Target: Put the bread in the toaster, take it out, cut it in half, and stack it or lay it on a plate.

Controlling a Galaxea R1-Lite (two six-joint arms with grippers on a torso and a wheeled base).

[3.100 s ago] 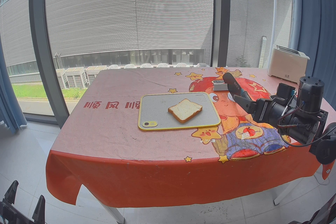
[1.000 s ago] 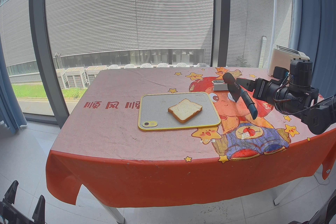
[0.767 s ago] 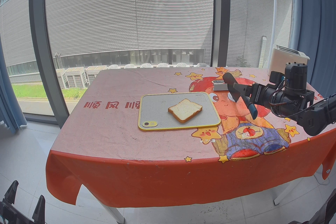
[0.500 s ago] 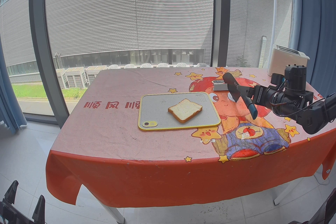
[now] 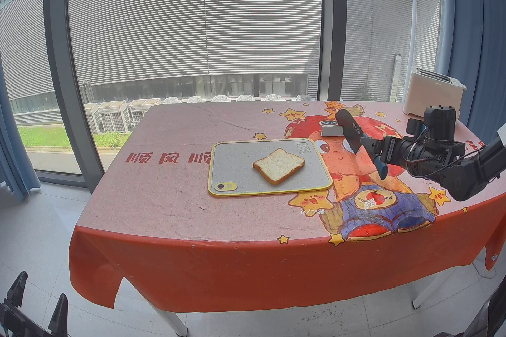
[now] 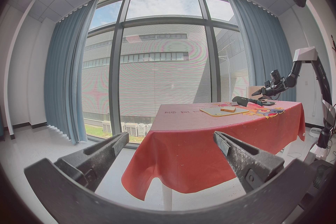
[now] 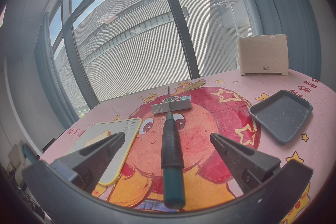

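Toward the table's (image 5: 158,206) right edge, right gripper (image 5: 366,144) has come down to the knife (image 7: 171,140), jaws open astride its handle, grasp pending; bread (image 5: 279,165) lies uncut on the cutting board (image 5: 237,164); left gripper (image 6: 168,146) open.

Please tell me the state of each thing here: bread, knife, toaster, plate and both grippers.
bread: whole, uncut, flat on the cutting board.
knife: blade at its grey holder, not gripped.
toaster: upright, no bread sticking out.
plate: empty.
right gripper: jaws open either side of the knife handle.
left gripper: jaws open, holding nothing.
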